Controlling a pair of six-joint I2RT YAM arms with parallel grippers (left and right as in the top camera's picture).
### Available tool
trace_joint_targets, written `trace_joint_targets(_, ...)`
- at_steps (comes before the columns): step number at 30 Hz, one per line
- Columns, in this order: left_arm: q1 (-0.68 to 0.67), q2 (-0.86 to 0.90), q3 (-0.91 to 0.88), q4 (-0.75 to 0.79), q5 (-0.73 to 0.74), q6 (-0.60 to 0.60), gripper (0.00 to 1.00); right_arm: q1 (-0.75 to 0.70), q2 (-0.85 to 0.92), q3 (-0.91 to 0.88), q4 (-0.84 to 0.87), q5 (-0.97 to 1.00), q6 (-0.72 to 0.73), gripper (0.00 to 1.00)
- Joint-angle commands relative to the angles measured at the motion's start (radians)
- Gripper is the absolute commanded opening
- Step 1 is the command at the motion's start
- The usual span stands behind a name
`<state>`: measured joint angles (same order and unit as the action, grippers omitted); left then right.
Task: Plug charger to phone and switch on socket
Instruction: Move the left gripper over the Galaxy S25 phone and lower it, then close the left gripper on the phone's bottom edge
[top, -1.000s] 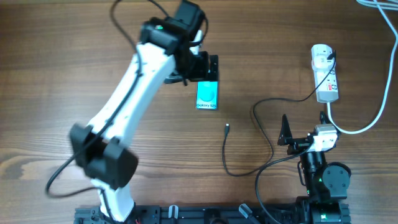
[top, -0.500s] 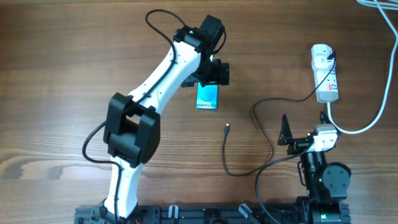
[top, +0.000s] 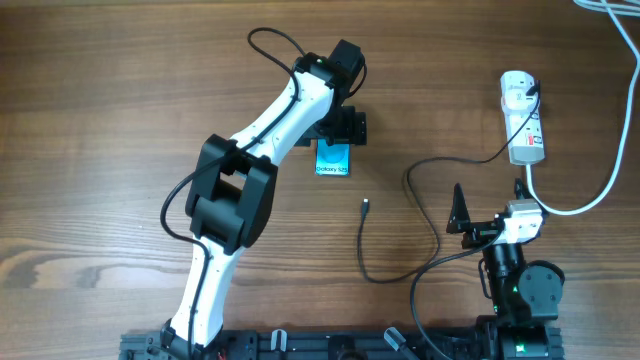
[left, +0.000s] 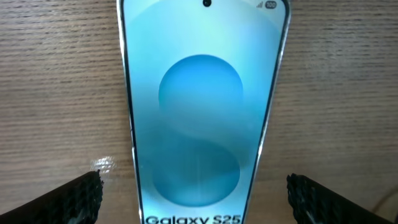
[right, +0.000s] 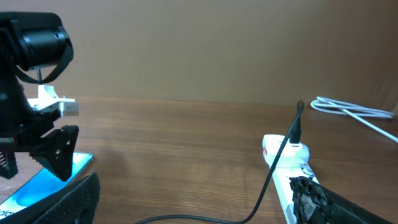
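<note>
The phone (top: 333, 158) lies flat on the table with its cyan screen up and fills the left wrist view (left: 202, 112). My left gripper (top: 340, 128) is open over the phone's far end, a finger on each side of it (left: 194, 198). The charger cable (top: 432, 232) is thin and black; its connector tip (top: 365, 206) lies loose on the table right of the phone. The cable is plugged into the white socket (top: 523, 118) at the far right, also in the right wrist view (right: 287, 163). My right gripper (top: 462, 215) is open and empty near its base.
A thick white lead (top: 610, 120) loops from the socket off the far right edge. The arm bases and their black cables (top: 330, 345) line the front edge.
My left arm has swung right and settled its gripper over the phone's far end. The right arm, the charger and the socket have not moved.
</note>
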<state>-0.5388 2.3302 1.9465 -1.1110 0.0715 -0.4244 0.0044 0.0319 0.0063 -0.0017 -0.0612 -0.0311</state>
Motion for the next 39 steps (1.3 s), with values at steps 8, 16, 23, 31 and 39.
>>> trace_joint_targets(8,-0.023,0.023,0.013,0.031,-0.118,-0.003,1.0,0.004,-0.005,-0.001,0.003,0.011,0.007,1.0)
trace_joint_targets(16,-0.026,0.023,-0.065,0.096,-0.103,-0.003,1.0,0.004,-0.005,-0.001,0.003,0.011,0.007,1.0)
trace_joint_targets(23,-0.042,0.023,-0.14,0.155,-0.103,-0.003,1.0,0.004,-0.005,-0.001,0.003,0.011,0.007,1.0)
trace_joint_targets(31,-0.043,0.023,-0.164,0.178,-0.103,-0.003,1.0,0.004,-0.005,-0.001,0.003,0.011,0.007,1.0)
trace_joint_targets(39,-0.043,0.023,-0.164,0.169,-0.107,-0.003,0.79,0.004,-0.005,-0.001,0.003,0.011,0.007,1.0)
